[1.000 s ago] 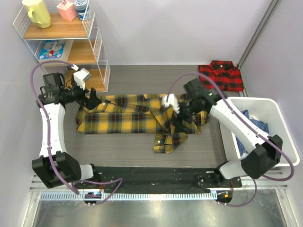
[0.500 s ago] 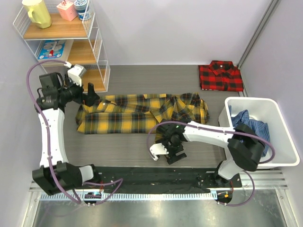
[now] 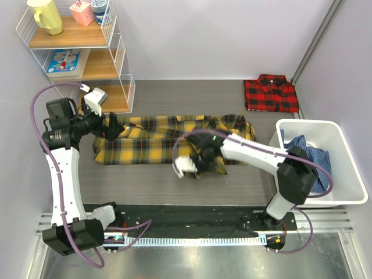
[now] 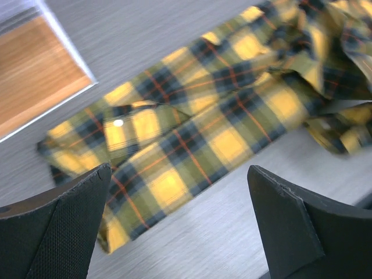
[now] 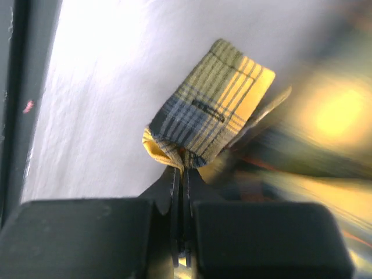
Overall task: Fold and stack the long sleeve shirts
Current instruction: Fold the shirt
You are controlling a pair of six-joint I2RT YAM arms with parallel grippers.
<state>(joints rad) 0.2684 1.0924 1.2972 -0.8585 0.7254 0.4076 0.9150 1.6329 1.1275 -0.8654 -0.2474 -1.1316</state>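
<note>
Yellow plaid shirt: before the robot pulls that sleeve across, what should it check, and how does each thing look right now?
1. Grip: the right gripper is shut on the sleeve cuff: ok.
2. Hold secure: only a fold at the cuff's edge is pinched: cannot tell.
3. The left gripper is open above the yellow shirt, not pinning it: ok.
4. Shirt body flat: bunched at its right end: not ok.
5. The red-and-black shirt lies folded at the back, out of the way: ok.
</note>
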